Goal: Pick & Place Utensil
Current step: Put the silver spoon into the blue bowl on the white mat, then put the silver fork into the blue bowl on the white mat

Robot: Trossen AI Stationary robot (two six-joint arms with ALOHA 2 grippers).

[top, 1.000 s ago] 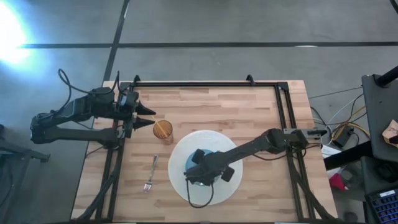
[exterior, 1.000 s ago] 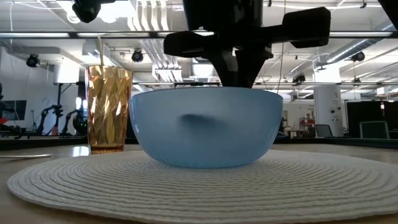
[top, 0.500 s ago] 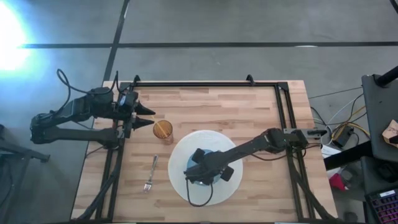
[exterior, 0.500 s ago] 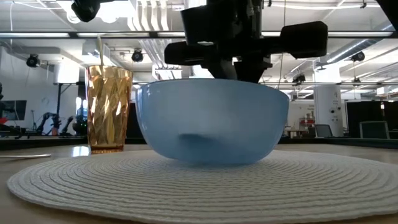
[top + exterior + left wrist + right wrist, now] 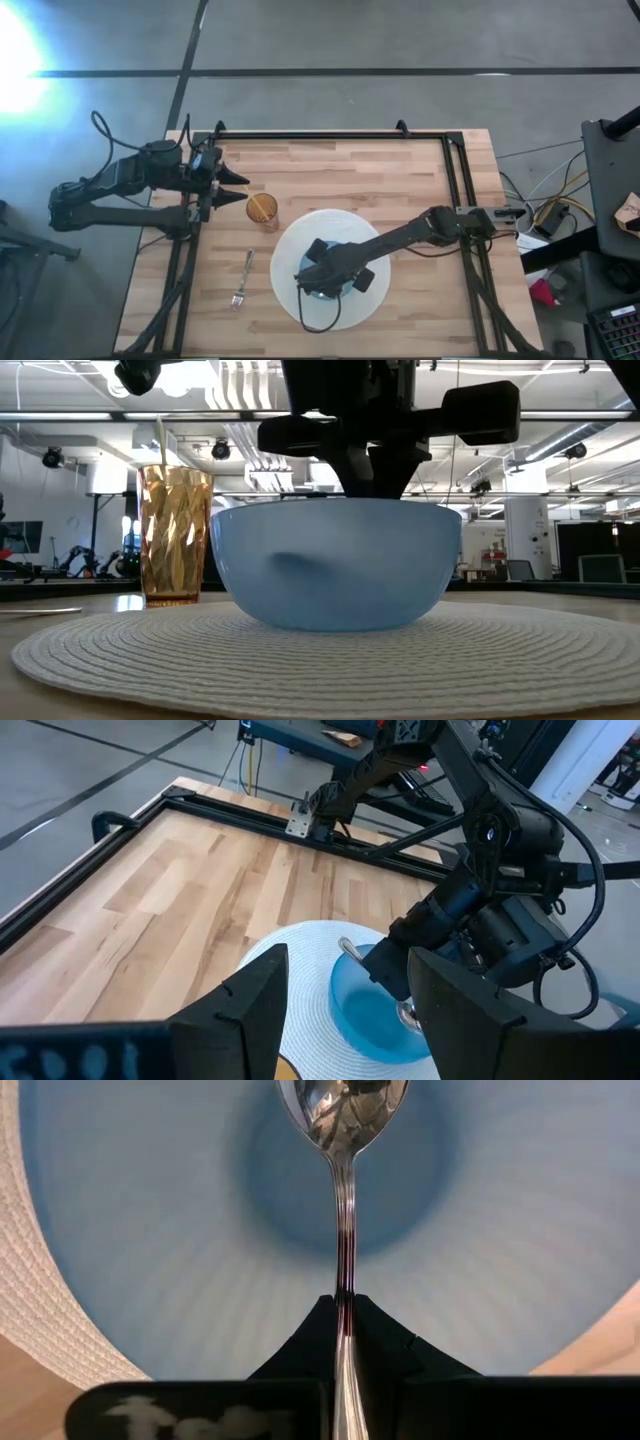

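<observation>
A pale blue bowl stands on a round white woven placemat. My right gripper hangs straight over the bowl, shut on a silver spoon whose scoop end reaches down inside it. In the high view the gripper covers most of the bowl. A silver fork lies flat on the wood left of the placemat. My left gripper waits open at the table's far left, near the amber glass. My right gripper pinches the spoon's handle between its two fingers, coming from above and pointing down. The spoon leans at a slant with its scoop low inside the blue bowl. I cannot tell if it touches the bowl's floor.
An amber ribbed glass with a straw stands on the wood just off the placemat's far left edge. A black rail frame runs along the table's far, left and right sides. Bare wood lies beyond the placemat.
The blue bowl shifted a little on the placemat, rising and sliding sideways half a second ago, and now sits flat again. The spoon's shadow inside the bowl moved lower, then sideways. My right gripper stayed shut on the spoon throughout.
</observation>
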